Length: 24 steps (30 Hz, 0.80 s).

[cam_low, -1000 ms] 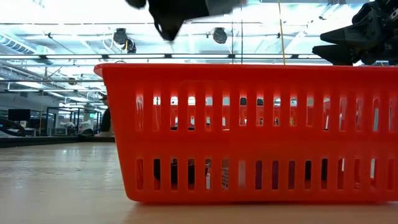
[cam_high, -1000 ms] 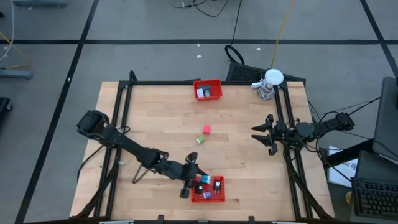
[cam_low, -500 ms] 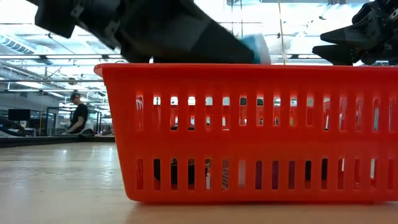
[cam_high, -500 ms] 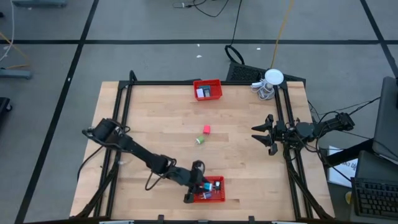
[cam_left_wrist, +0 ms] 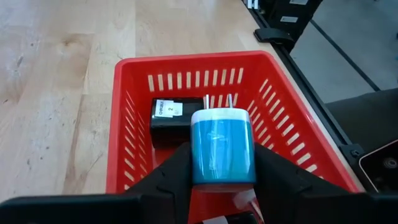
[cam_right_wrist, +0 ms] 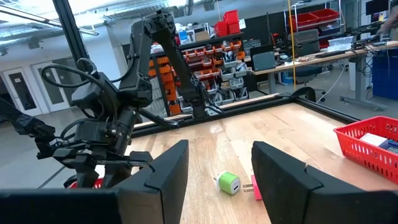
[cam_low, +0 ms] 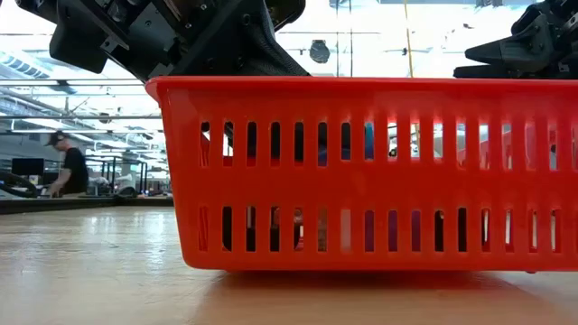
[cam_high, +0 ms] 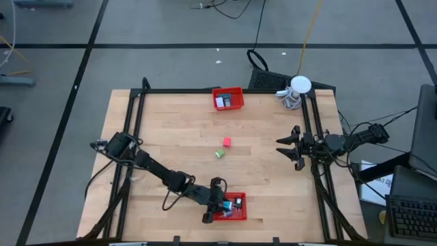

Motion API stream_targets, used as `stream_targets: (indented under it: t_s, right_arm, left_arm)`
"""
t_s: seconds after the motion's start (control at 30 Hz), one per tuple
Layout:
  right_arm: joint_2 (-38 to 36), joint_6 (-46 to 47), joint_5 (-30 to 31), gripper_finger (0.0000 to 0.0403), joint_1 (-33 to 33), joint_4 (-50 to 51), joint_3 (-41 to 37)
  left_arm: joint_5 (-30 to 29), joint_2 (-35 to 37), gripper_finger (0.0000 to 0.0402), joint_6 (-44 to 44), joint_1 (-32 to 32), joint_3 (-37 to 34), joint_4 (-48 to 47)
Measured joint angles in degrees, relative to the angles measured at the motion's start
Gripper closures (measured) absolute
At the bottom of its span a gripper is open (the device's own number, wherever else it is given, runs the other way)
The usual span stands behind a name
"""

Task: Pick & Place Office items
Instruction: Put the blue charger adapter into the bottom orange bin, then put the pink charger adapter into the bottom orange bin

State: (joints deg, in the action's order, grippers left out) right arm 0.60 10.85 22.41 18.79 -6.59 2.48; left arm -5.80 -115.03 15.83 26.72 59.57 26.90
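**Blue charger held inside the near basket**

Grip comes first here: the left gripper (cam_left_wrist: 222,163) has its fingers clamped on the sides of a blue charger (cam_left_wrist: 222,148), prongs pointing away from the wrist, and holds it down inside the near red basket (cam_high: 237,199). That position suits a release straight down, so the item would land inside rather than on the rim. A black block with a white label (cam_left_wrist: 171,115) already lies on the basket floor, and the charger hangs clear of it.

Two more office items wait in the middle of the table, just beside each other: a pink item (cam_high: 227,142) and a green charger (cam_high: 219,154). The far red basket (cam_high: 228,98) sits at the table's far edge with something pale inside.

The right gripper (cam_high: 287,146) waits at the table's right edge, jaws apart and holding nothing.

The table (cam_high: 171,137) is light wood planking inside a black frame. A white round object with a coiled cable (cam_high: 296,89) rests at its far right corner. Beyond lies a workshop with shelving and red bins, and a person (cam_low: 66,164) sits at a bench in the distance.
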Motion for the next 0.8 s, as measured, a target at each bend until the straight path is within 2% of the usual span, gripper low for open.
stream_targets:
  t_s: [0.37,0.8]
  right_arm:
    - [0.0,0.0,0.0,0.0238,0.0,0.0,0.0]
    - [0.0,0.0,0.0,0.0238,0.0,0.0,0.0]
  left_arm:
    - [0.0,0.0,0.0188,1.2,0.0,0.0,0.0]
    - [0.0,0.0,0.0175,2.4,0.0,0.0,0.3]
